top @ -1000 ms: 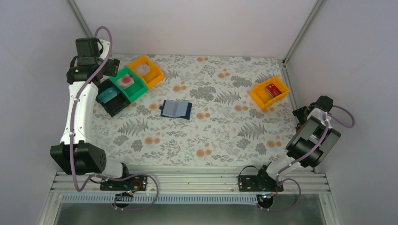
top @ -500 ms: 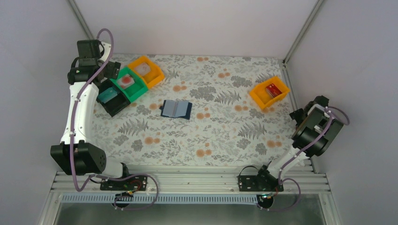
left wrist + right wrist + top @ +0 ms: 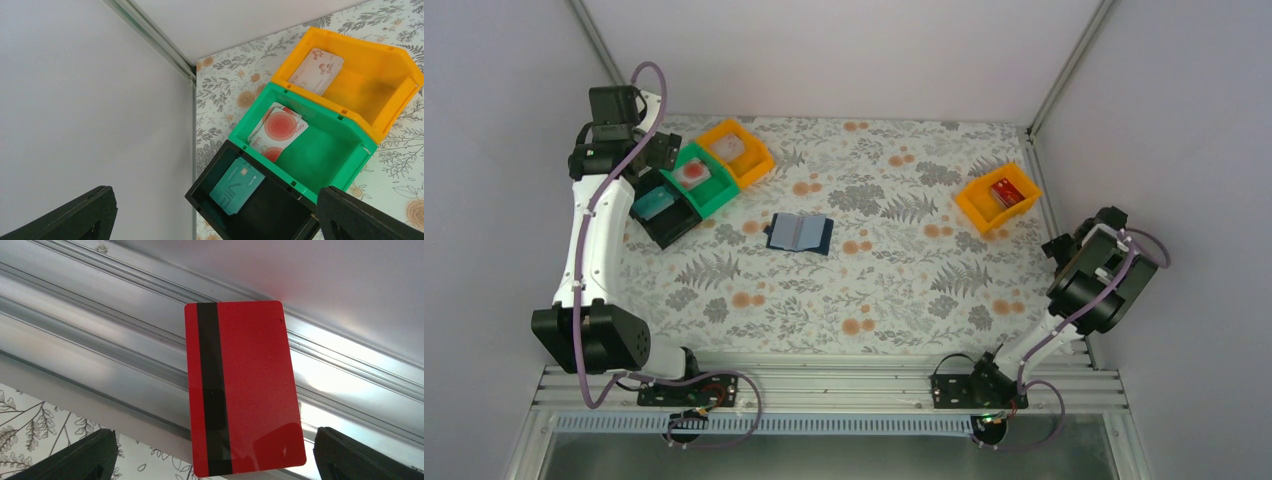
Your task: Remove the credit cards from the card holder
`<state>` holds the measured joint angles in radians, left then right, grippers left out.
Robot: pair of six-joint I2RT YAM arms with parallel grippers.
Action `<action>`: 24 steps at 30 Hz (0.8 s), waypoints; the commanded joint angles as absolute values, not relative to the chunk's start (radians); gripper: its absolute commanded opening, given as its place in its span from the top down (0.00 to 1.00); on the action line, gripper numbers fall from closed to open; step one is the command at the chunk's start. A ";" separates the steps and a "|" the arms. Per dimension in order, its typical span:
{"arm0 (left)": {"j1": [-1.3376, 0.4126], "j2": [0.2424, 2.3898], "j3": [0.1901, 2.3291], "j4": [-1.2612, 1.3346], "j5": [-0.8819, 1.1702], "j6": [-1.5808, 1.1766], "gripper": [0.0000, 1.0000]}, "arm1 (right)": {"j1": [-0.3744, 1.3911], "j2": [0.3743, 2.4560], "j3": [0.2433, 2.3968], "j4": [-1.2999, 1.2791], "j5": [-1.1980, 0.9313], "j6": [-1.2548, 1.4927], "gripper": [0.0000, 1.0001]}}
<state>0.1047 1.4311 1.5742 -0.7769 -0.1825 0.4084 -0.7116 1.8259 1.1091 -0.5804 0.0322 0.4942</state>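
Three views, one overhead.
Top camera looks down from behind the arms on the whole tabletop [image 3: 894, 290]; left wrist looks from high up at the green bin [image 3: 325, 160] (also in the top view); right wrist faces an aluminium rail [image 3: 100, 345] closely.

We're in a robot lab cell. We see plain walls [image 3: 844, 60], an aluminium rail [image 3: 824, 385], arms [image 3: 584, 250] bolted to it.
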 commanded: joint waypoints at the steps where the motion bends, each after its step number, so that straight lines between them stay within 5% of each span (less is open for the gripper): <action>1: 0.110 1.413 1.567 -0.778 -0.174 0.416 0.00 | -0.792 1.855 1.077 -0.500 0.083 0.510 0.01; 24: 0.110 1.410 1.563 -0.783 -0.171 0.415 0.00 | -0.889 1.772 0.934 -0.361 0.040 0.529 0.04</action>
<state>0.1051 1.4307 1.5677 -0.7826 -0.1795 0.4088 -0.7845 1.7653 0.9501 -0.3958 -0.0814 0.4362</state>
